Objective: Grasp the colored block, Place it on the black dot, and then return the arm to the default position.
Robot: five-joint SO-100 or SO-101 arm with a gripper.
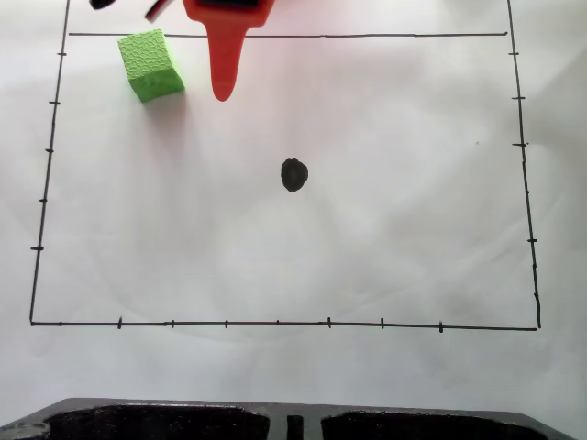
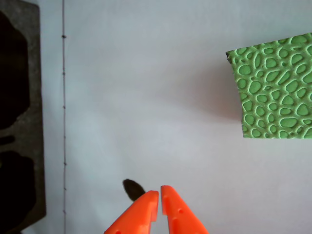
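- Fixed view: the colored block (image 1: 150, 64) sits on the white paper at the upper left of the frame, just below the upper border line and clear of the left one
- The orange hand (image 1: 223, 92) hangs at the top of the frame, just right of the block, with a gap between them; no contact
- Wrist view: the hand (image 2: 159, 194) enters from the bottom edge, its two tapered fingers (image 2: 141, 214) drawn together tip to tip and holding nothing
- The black dot (image 1: 293, 174) lies near mid-frame in the fixed view, well apart from the block; in the wrist view it shows just left of the fingertips, partly hidden by them
- Judgement: the grasp is not yet made. To do it well, the fingers must spread wider than the block, shift over it so it sits squarely between them, then descend and close on two opposite flat faces rather than a corner
- The foam-like surface looks soft; a moderate squeeze should serve
- Count: one block, one dot, one arm, one dark foam tray (image 1: 284, 420) along the bottom edge of the fixed view
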